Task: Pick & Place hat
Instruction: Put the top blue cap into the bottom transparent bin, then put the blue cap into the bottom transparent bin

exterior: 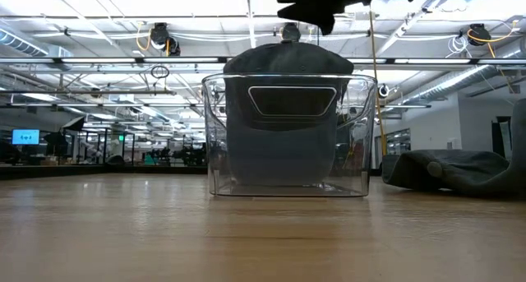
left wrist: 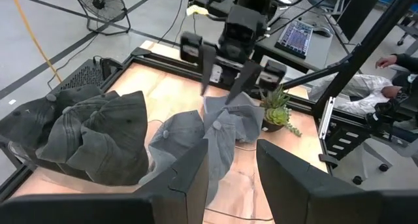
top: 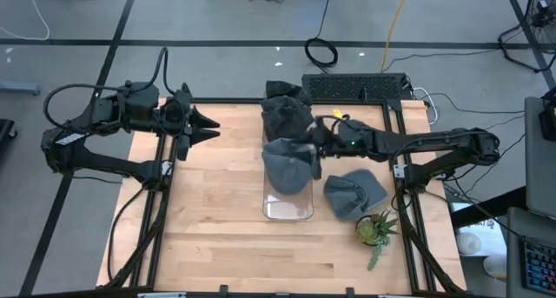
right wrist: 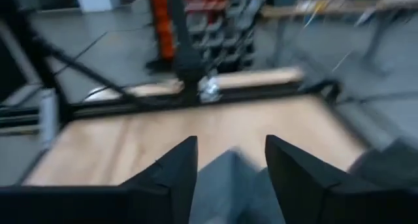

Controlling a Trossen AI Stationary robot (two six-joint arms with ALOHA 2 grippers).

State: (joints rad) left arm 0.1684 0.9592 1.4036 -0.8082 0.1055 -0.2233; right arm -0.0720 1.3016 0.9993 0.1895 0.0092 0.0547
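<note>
A grey hat lies in a clear plastic bin at mid-table, and its crown bulges above the bin's rim. My right gripper hovers open just above this hat, at its right side, with nothing between its fingers. My left gripper waits open at the table's left, high up, pointing toward the bin. A second grey hat lies flat on the table to the right of the bin.
Several dark hats are heaped at the table's far edge, in the back part of the bin. A small potted plant stands near the right front, beside the loose hat. Bare wood shows across the table's left half and front.
</note>
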